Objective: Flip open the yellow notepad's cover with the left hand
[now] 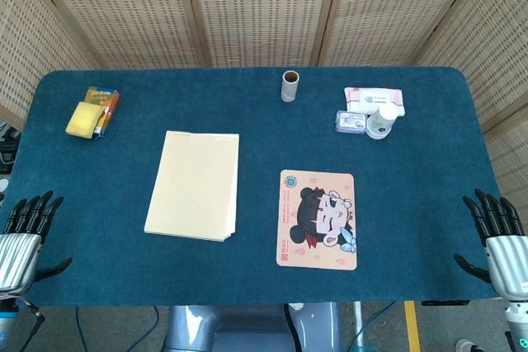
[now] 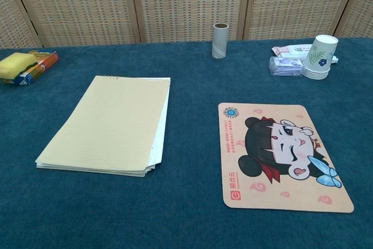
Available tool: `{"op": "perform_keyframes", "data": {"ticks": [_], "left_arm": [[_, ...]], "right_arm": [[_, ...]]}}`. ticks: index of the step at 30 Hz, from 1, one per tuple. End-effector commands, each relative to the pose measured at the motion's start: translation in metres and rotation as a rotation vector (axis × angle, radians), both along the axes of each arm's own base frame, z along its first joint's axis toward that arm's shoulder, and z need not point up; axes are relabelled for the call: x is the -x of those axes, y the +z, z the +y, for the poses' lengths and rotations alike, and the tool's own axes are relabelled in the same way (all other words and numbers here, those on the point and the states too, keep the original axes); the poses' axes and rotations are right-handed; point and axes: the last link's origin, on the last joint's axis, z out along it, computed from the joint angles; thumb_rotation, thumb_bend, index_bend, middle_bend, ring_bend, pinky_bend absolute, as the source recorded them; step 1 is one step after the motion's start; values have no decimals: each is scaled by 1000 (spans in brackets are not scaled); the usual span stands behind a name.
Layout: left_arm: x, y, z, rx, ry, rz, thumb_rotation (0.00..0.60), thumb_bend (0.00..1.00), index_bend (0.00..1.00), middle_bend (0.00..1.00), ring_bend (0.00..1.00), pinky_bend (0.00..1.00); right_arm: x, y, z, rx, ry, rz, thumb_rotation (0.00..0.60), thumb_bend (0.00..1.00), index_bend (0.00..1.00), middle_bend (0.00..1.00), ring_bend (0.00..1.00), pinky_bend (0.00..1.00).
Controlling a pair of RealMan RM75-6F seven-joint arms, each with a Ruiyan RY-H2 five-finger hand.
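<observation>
The yellow notepad (image 1: 194, 185) (image 2: 111, 124) lies flat and closed on the blue table, left of centre, its bound edge toward the far side. My left hand (image 1: 25, 232) hovers over the table's near left corner, fingers spread, holding nothing, well left of the notepad. My right hand (image 1: 497, 232) hovers over the near right corner, fingers apart and empty. Neither hand shows in the chest view.
A cartoon mouse pad (image 1: 318, 219) (image 2: 280, 154) lies right of the notepad. A cardboard tube (image 1: 289, 86) stands at the back centre. A yellow sponge on a box (image 1: 91, 113) is back left. Paper cups (image 1: 380, 121) and wipes packs (image 1: 374, 100) are back right.
</observation>
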Motion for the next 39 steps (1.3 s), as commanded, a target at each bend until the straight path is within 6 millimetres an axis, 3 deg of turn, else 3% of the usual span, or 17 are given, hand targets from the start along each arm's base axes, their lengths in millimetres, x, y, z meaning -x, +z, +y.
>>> {"op": "perform_keyframes", "data": {"ticks": [1,5,11,13,15,17,25,39], "left_arm": [[1,-2,1,6,1,2,600,0,0,0,0,0],[2,-8,6,33,-4,4,600,0,0,0,0,0],[-9,-43,29,162,-85,-42,600,19,0,0,0,0],[-13,-58,41,204,-107,-39,600,98,0,0,0,0],[-20,-77,56,254,-132,-29,600,276,0,0,0,0],[-26,-93,68,279,-160,-17,600,355,0,0,0,0],[-39,-144,88,361,-188,12,600,355,0,0,0,0],[-39,-166,95,374,-174,24,600,354,0,0,0,0]], "right_arm": [[0,0,0,3,-3,-1,600,0,0,0,0,0],[1,0,0,5,-7,-5,600,0,0,0,0,0],[1,0,-1,4,-12,-9,600,0,0,0,0,0],[1,0,-2,3,-15,-11,600,0,0,0,0,0],[2,0,-3,1,-21,-10,600,0,0,0,0,0],[3,0,-4,0,-29,-12,600,0,0,0,0,0],[7,0,-7,0,-50,-24,600,0,0,0,0,0],[7,1,-7,0,-49,-29,600,0,0,0,0,0]]}}
